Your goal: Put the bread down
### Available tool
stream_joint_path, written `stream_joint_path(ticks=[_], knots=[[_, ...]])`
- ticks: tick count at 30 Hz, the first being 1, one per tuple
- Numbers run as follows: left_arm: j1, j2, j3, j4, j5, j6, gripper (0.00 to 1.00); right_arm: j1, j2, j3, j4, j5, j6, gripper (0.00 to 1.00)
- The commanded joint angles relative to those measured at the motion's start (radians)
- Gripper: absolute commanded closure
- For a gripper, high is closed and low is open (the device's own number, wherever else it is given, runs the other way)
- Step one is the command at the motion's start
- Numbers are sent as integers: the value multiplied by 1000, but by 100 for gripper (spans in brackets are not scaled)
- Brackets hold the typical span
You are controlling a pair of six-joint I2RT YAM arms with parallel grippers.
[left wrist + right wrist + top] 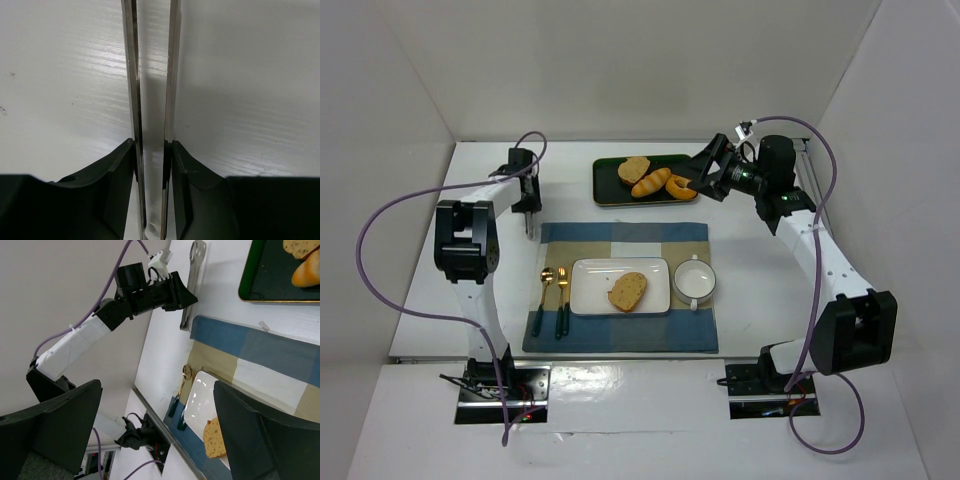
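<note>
The bread (628, 291), a golden-brown slice with a darker crust, lies flat on the right half of the white plate (590, 285). Its edge also shows in the right wrist view (216, 437). My right gripper (704, 176) is open and empty, held above the right end of the dark green tray (607, 190), far from the plate. In its own view the gripper (160, 440) has its fingers wide apart. My left gripper (526, 198) is partly open around metal tongs (529, 226) over bare table left of the placemat. The tongs' two blades (131, 75) run between its fingers.
The tray holds a paler tan slice (634, 169), a glossy orange roll (651, 182) and a curved pastry (681, 187). A blue checked placemat (620, 335) carries the plate, a white bowl (695, 280), and a gold spoon (544, 290) and fork (562, 290). White walls enclose the table.
</note>
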Motion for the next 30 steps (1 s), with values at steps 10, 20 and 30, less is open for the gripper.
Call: stream_joint_path(ticks=[10, 20, 30], knots=[[29, 89, 65, -85, 107, -20, 48, 3, -35, 10, 30, -21, 16, 0], [68, 108, 85, -94, 225, -29, 42, 3, -35, 10, 30, -21, 25, 0], [79, 160, 163, -168, 277, -19, 41, 3, -26, 1, 59, -21, 46, 0]])
